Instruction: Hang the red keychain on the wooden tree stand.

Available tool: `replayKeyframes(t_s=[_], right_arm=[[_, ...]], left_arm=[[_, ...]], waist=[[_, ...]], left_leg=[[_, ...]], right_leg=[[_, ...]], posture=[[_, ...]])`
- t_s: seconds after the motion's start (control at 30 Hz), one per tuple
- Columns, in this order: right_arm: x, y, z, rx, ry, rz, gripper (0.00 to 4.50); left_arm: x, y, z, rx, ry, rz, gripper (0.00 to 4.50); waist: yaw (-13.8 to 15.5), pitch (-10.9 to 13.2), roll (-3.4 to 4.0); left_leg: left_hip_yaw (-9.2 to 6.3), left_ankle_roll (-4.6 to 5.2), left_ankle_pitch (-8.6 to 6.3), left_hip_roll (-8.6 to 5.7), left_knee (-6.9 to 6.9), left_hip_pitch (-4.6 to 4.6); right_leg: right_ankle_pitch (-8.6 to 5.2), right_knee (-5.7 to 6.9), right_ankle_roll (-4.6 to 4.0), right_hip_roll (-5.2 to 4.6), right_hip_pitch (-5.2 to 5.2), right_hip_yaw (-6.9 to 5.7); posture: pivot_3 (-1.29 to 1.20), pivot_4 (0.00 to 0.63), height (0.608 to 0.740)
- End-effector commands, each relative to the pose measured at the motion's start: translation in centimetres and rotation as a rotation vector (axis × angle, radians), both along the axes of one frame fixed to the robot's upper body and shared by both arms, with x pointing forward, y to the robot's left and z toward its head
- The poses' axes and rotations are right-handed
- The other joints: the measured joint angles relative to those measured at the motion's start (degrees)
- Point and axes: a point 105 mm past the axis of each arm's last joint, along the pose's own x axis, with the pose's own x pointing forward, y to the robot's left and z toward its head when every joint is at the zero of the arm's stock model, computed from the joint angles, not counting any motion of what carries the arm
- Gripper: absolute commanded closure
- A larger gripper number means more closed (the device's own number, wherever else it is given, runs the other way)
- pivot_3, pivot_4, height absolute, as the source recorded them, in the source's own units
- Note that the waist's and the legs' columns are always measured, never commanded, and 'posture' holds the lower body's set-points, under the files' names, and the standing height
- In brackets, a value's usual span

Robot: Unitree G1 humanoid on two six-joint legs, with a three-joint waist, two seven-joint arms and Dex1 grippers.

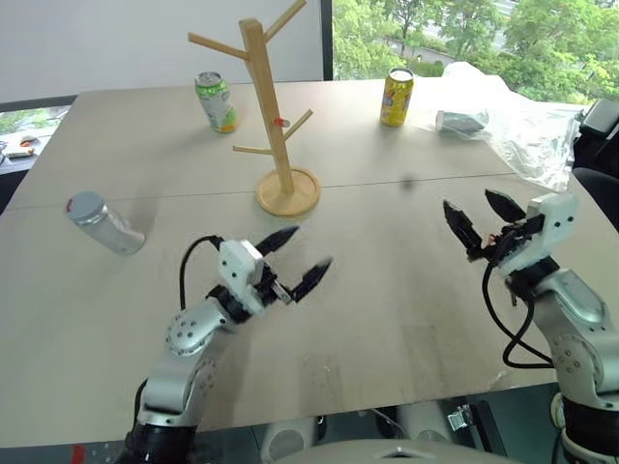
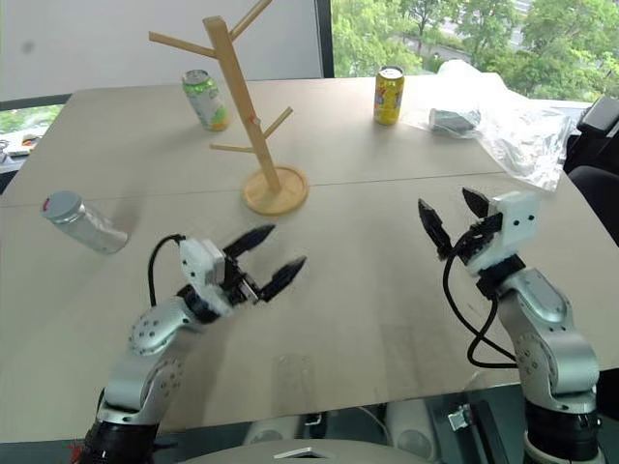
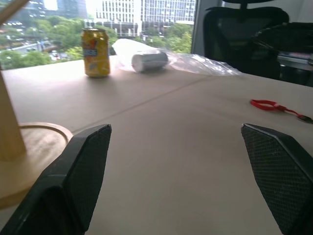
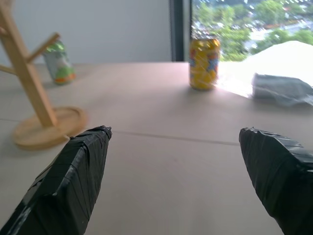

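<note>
The wooden tree stand point(image 1: 266, 106) rises from its round base at the middle back of the table, with a tiny red tag on its pole. The red keychain point(image 3: 266, 104) lies flat on the table in the left wrist view, a thin red loop with a small dark key at its end, off to the side of my left gripper. My left gripper point(image 1: 305, 249) hovers open and empty over the near middle of the table, in front of the stand's base. My right gripper point(image 1: 472, 203) is open and empty at the right, pointing level toward the far side.
A green can point(image 1: 217, 101) stands behind the stand and a yellow can point(image 1: 397, 97) at the back right. A silver can point(image 1: 104, 222) stands upright at the left. A crumpled clear plastic bag point(image 1: 517, 121) holding a grey can covers the back right corner.
</note>
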Motion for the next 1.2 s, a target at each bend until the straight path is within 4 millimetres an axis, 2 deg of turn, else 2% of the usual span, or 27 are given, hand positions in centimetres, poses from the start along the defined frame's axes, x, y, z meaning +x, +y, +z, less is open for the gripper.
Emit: replayKeyframes(t_s=[0.03,0.2,0.4,0.57,0.8,0.93,1.07,1.2], right_arm=[[-1.3,-2.1,-1.3,-0.060,0.057,-0.111,0.00],[-2.7,-3.7,-3.2,-0.048,0.127,-0.169,0.00],[-3.4,-5.4,-4.8,-0.010,0.169,-0.235,0.00],[-1.9,-6.2,-5.5,0.016,0.179,-0.243,0.00],[0.5,-7.6,-6.5,-0.006,0.203,-0.248,0.00],[0.6,-7.5,-7.4,-0.040,0.234,-0.227,0.00],[-0.1,-7.2,-9.0,-0.078,0.301,-0.193,0.00],[-0.3,-6.9,-9.1,-0.067,0.307,-0.178,0.00]], left_arm=[[-2.4,-1.3,-0.9,0.028,-0.051,-0.190,0.09],[-3.8,-2.3,-2.8,0.077,-0.069,-0.316,0.09],[-3.6,-3.0,-3.4,0.061,-0.064,-0.355,0.09],[-3.7,-3.5,-3.8,0.080,-0.076,-0.374,0.09],[-3.0,-3.7,-3.1,0.064,-0.106,-0.317,0.09],[-2.8,-3.7,-2.7,0.059,-0.111,-0.295,0.09],[-2.6,-3.6,-2.5,0.055,-0.112,-0.265,0.09],[-2.7,-3.6,-2.4,0.055,-0.112,-0.254,0.09]], waist=[[0.2,0.0,0.05],[0.0,0.0,0.19],[0.2,-0.1,0.35],[0.0,-0.1,0.35],[0.2,-0.1,0.41],[0.2,-0.2,0.43],[0.2,-0.2,0.42],[0.2,-0.4,0.43]], left_leg=[[0.01,0.00,-0.01,-0.01,0.00,0.00],[0.03,0.05,-0.01,-0.01,0.06,-0.26],[-0.04,0.32,0.15,0.04,0.11,-0.54],[0.00,0.33,0.15,0.01,0.15,-0.59],[-0.02,0.34,0.16,0.00,0.17,-0.59],[-0.02,0.34,0.16,-0.01,0.17,-0.60],[-0.01,0.35,0.16,-0.01,0.19,-0.58],[-0.03,0.35,0.16,0.00,0.20,-0.53]], right_leg=[[0.00,-0.02,0.00,0.00,-0.01,0.00],[-0.09,-0.02,0.22,0.02,-0.25,0.00],[-0.09,0.02,0.23,0.18,-0.47,-0.11],[-0.07,0.01,0.26,0.19,-0.48,-0.06],[-0.05,0.02,0.28,0.22,-0.47,-0.07],[-0.01,0.02,0.22,0.24,-0.46,-0.06],[-0.03,0.04,0.27,0.25,-0.44,-0.05],[-0.04,0.05,0.29,0.26,-0.40,-0.05]], posture=[[0.00,0.150,0.740],[0.00,0.150,0.740],[0.00,0.150,0.740],[0.00,0.150,0.740],[0.00,0.150,0.740],[0.00,0.150,0.740],[0.00,0.150,0.740],[0.00,0.150,0.740]])
